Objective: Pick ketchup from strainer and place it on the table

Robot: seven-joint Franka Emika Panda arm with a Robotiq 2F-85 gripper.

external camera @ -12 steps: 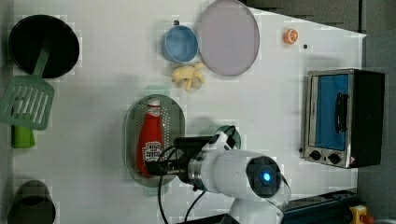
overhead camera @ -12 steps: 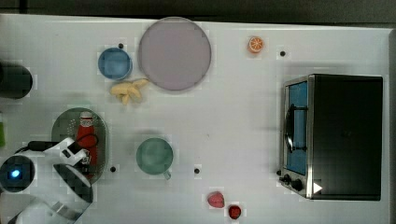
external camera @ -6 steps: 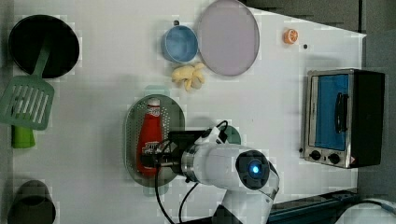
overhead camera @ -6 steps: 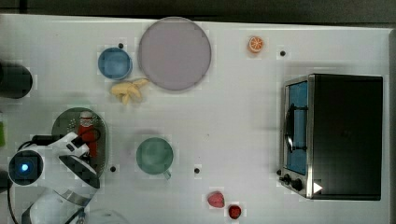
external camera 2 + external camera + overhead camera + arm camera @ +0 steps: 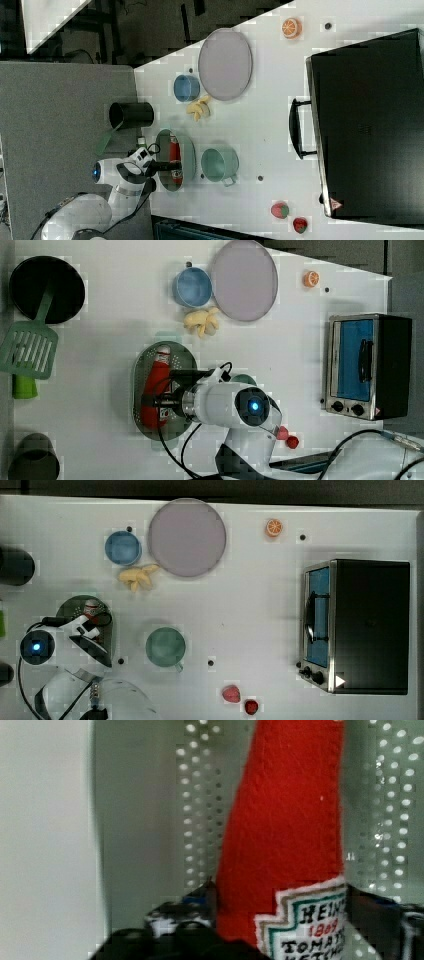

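The ketchup (image 5: 154,390) lies flat inside the strainer (image 5: 186,358), cap toward the bananas (image 5: 201,322). The gripper (image 5: 280,920) straddles the bottle's label, a finger (image 5: 175,917) just beside each flank; whether they are clamped on it cannot be told. A green mug (image 5: 165,647) stands near the strainer on the table (image 5: 250,605).

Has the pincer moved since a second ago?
Yes. In the left view the pincer has slid toward the left view's left, further over the strainer, and now straddles the ketchup bottle.

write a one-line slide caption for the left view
Gripper straddling the ketchup lying in the strainer on the table.
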